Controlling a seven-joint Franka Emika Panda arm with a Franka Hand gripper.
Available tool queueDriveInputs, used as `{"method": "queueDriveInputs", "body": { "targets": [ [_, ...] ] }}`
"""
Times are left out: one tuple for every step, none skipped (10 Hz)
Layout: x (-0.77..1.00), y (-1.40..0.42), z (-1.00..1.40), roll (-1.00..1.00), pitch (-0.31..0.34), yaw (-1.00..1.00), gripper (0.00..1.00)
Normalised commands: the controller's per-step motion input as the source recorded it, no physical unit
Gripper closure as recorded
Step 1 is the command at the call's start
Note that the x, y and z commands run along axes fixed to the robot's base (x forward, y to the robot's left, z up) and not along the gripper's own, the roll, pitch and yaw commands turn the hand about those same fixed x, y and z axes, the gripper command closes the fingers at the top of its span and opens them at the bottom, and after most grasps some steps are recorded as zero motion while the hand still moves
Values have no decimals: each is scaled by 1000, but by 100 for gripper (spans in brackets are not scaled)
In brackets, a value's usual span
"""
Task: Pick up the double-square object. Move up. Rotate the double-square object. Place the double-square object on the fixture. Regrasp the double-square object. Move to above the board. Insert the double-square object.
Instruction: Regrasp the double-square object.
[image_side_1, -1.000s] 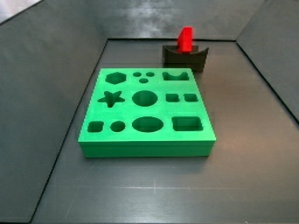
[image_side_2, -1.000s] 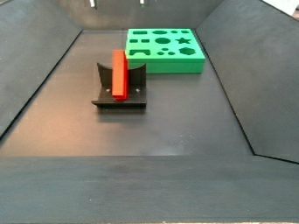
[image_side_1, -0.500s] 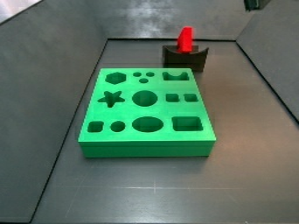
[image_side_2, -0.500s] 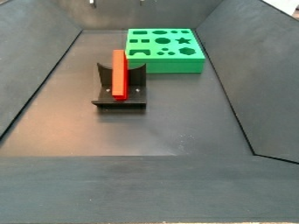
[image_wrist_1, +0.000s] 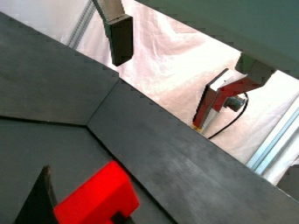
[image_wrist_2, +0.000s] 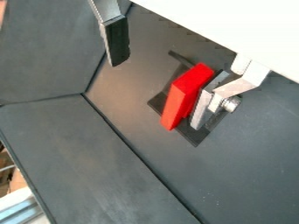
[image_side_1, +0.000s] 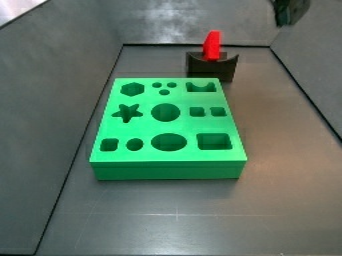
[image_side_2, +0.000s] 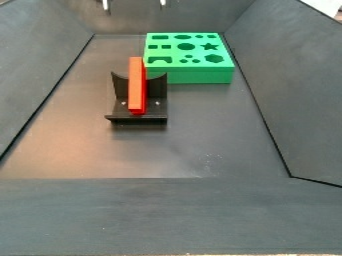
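With the gripper (image_wrist_2: 170, 44) hanging spread and empty, regrasping is calling for centring over the double-square object (image_wrist_2: 186, 94) in the fixture (image_side_2: 136, 103) at mid-left.

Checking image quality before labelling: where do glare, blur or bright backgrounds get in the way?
In a wrist view, white backdrop is overexposed behind the open end effector. In a side view, soft glare streaks the dark floor; the bright red plastic double-square block on the dark fixture stays sharp. The end effector looks blurred at the frame edge.

No readable text, labels, brands or numbers anywhere: none on bright green slab board (image_side_1: 170, 130), small red plastic block (image_side_2: 135, 82), dark fixture (image_side_2: 136, 103).
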Motion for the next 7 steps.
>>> {"method": "queueDriveInputs", "body": {
  "targets": [
    [45, 66, -1000, 165, -24, 78, 0],
    [53, 61, -1000, 124, -37, 70, 0],
    [64, 59, -1000, 83, -47, 55, 0],
    [72, 57, -1000, 74, -51, 44, 0],
    [82, 50, -1000, 68, -54, 34, 0],
    [93, 48, -1000, 67, -46, 20, 0],
    [104, 39, -1000, 66, -42, 11, 0]
  ]
}}
